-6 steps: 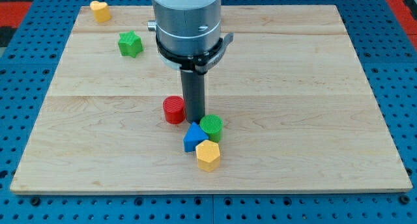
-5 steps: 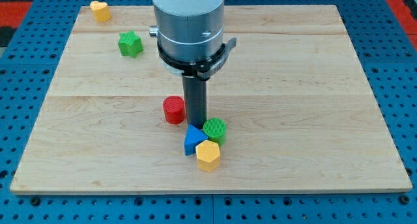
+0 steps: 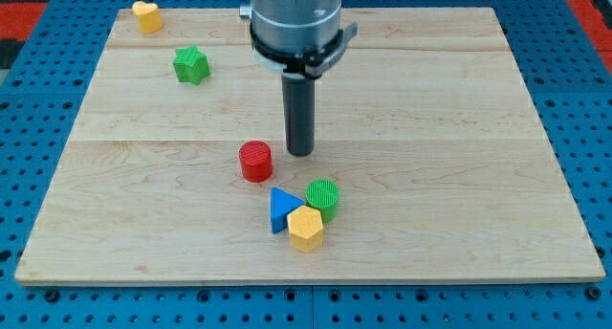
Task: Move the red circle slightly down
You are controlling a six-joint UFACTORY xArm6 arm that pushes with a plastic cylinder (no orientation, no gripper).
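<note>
My tip (image 3: pixel 300 153) is resting on the worktop (image 3: pixel 459 176), just to the view's right of the red circle (image 3: pixel 255 162) and slightly above it, not touching it; there are no jaws on the rod. The red circle is sitting near the worktop's middle. Below it, a blue triangle (image 3: pixel 280 208), green circle (image 3: pixel 323 197) and yellow hexagon (image 3: pixel 305 228) are clustering together. A green star (image 3: pixel 191 64) and yellow heart (image 3: pixel 146 15) are lying at the view's top left.

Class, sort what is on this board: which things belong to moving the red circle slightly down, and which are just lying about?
In the job: red circle; my tip, to its upper right, apart.

Lying about: blue triangle, green circle, yellow hexagon, green star, yellow heart.
</note>
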